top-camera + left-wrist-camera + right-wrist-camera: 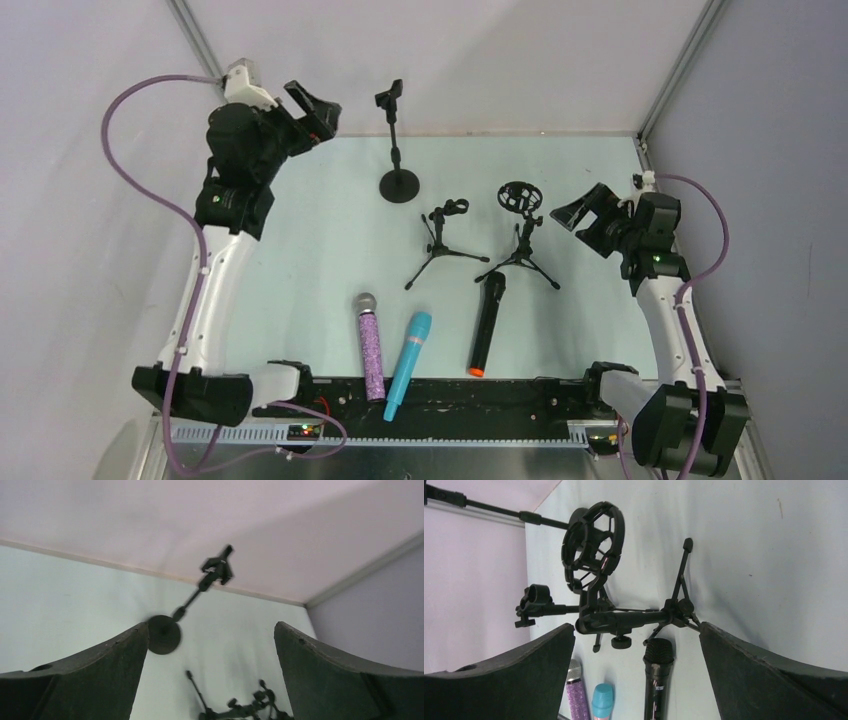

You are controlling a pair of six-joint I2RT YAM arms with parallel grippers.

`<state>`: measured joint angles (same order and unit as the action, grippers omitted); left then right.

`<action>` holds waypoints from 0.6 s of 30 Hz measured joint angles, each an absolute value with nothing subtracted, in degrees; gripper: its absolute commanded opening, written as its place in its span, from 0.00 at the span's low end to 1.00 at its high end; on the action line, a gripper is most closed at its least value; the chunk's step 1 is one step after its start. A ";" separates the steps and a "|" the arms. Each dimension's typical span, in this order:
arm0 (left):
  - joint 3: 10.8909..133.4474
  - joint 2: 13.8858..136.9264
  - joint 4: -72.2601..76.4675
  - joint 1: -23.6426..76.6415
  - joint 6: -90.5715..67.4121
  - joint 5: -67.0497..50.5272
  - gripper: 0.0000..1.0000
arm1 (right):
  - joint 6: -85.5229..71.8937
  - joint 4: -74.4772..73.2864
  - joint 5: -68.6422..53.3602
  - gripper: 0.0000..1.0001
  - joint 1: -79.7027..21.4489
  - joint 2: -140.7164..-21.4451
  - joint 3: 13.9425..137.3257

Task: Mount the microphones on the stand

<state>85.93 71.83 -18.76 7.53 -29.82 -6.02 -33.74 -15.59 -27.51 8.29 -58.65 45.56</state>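
Left claw (326, 118) is up high at the far-left corner, jaws spread wide, nothing between them. Right claw (577, 207) is over by the right edge, just as wide and just as empty, facing in toward the stands.

Working outward, the shock-mount tripod (520, 228) sits just beside the right claw with its ring cradle bare. The clip tripod (441, 238) stands to its left, legs near but apart. Further back, the round-base stand (398, 150) is upright near the far wall.

Now the microphones, all three flat on the pale green surface (300, 260), heads pointing away from the arm bases.
- **Purple microphone (370, 345):** glittery, with a silver mesh head.
- **Cyan microphone (409, 362):** plain and slanted, just beside the purple one; both tails reach over the black rail (480, 395) at the near edge.
- **Black microphone (486, 325):** orange tail end, set apart to the right, head just short of the shock-mount tripod's legs.

There's open surface on the left, between the left arm and the stands. The left wrist view is blurred and cuts the tripods off at its bottom edge. Whether the purple and cyan tails touch, I can't tell.
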 measured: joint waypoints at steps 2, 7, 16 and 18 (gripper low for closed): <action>85.93 70.17 -19.73 7.97 -27.79 -0.95 0.98 | -33.12 -16.95 -27.90 1.00 7.68 -58.57 46.24; 81.80 65.87 -18.28 7.57 -22.68 7.77 0.98 | -31.68 -19.64 -28.67 1.00 5.43 -58.39 48.51; 76.42 65.34 -17.63 7.31 -19.31 7.01 0.98 | -28.58 -23.27 -28.51 1.00 0.58 -58.30 52.66; 75.53 64.99 -17.34 7.31 -18.98 6.81 0.98 | -28.21 -23.77 -28.32 1.00 -0.01 -58.11 52.97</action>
<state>75.53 64.99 -17.34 7.31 -18.98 6.81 -28.21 -23.77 -28.32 -0.01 -58.11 52.97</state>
